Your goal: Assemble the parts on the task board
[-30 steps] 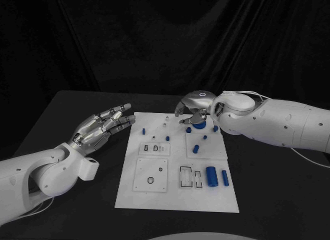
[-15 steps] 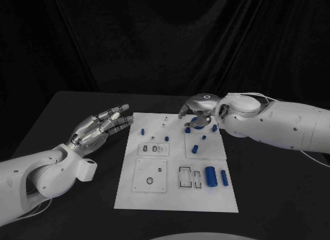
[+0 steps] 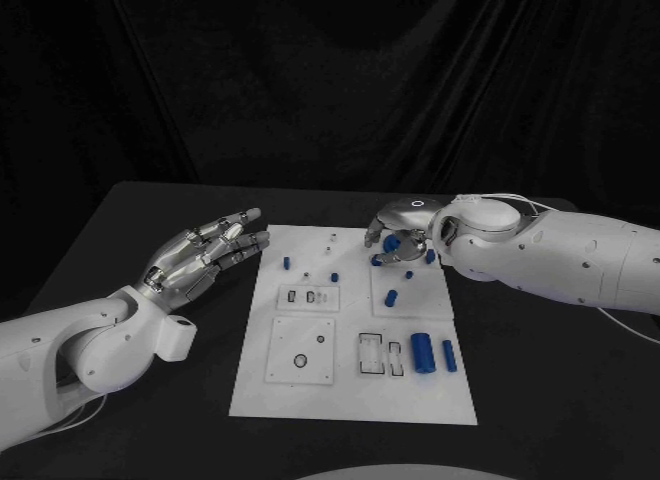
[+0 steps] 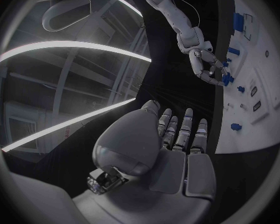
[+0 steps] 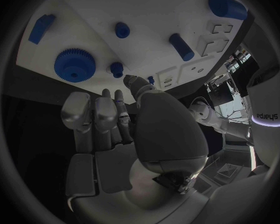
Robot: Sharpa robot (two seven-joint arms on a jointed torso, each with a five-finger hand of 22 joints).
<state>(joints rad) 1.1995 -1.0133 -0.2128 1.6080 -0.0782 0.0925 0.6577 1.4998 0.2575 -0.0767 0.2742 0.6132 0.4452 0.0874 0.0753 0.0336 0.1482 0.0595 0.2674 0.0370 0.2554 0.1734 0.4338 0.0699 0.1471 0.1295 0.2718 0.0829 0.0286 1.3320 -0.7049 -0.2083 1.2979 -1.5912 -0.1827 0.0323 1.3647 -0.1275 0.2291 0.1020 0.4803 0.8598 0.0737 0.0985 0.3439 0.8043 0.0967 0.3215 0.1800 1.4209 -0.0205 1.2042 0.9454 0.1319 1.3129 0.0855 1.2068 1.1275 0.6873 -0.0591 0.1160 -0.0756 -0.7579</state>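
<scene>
Right hand hovers fingers-down, apparently empty, over the task board's far edge by the blue gear; left hand open, idle; close on it squarely.

White task board, small blue parts

The right hand covered part of the task board's far right corner and the blue parts beneath it, leaving unclear whether its fingers touched any, while small pieces near the far edge were too tiny to identify.
</scene>
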